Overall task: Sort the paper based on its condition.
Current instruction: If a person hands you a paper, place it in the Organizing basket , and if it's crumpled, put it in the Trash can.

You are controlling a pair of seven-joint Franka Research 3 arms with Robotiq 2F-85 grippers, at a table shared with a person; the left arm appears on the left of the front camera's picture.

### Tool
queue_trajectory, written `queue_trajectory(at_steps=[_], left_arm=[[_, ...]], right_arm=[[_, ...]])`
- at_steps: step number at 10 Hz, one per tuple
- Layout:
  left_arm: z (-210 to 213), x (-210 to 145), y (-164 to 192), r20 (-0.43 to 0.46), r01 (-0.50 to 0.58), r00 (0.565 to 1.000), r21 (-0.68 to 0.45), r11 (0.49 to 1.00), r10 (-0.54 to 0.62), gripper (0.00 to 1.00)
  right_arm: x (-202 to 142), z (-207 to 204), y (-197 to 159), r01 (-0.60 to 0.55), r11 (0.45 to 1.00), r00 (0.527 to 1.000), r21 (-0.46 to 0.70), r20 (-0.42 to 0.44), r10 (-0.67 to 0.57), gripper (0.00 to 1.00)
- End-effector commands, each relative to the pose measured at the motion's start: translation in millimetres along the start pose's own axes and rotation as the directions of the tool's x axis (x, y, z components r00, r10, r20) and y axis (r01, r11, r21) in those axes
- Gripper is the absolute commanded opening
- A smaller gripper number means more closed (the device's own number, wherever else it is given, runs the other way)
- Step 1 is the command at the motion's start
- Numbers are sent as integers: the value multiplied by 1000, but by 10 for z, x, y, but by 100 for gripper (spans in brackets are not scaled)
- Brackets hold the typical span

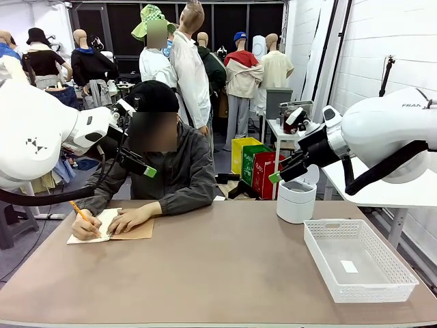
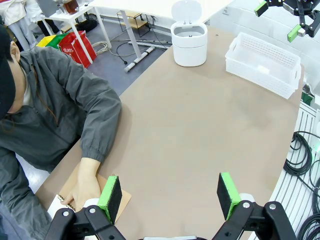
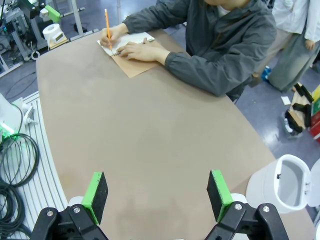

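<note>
table (image 1: 218, 280): brown top, bare across the middle from where I sit
basket (image 1: 318, 258): white mesh one, near right
left gripper (image 2: 169, 196): up in the air on the left, jaws spread wide, holding nothing
right gripper (image 3: 156, 195): raised on the right, jaws wide too, nothing between the pads
bin (image 1: 295, 201): small white one, far right, lid flipped up
paper (image 1: 107, 220): white page lying on the open notebook (image 1: 140, 231), far left
person (image 1: 174, 171): seated at the far side, writing on that page with an orange pencil (image 1: 80, 212), other hand flat on the notebook
</note>
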State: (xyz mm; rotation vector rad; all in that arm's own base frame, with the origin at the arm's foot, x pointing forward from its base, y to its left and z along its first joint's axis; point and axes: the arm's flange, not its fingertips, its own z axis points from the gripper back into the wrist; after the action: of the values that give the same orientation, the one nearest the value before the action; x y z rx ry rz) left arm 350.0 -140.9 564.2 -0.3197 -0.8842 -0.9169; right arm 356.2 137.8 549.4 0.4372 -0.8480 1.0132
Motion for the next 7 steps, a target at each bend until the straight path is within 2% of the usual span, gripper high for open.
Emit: queue_trajectory(at_steps=[1, 7], left_arm=[[4, -3, -1, -3, -9, 1000, -4, 1000, 9, 100], [4, -3, -1, -3, -9, 1000, -4, 1000, 9, 100]], right_arm=[[-14, -24, -20, -7, 1000, 1000, 15, 11, 7, 100], [-14, -24, -20, -7, 1000, 1000, 15, 11, 7, 100]])
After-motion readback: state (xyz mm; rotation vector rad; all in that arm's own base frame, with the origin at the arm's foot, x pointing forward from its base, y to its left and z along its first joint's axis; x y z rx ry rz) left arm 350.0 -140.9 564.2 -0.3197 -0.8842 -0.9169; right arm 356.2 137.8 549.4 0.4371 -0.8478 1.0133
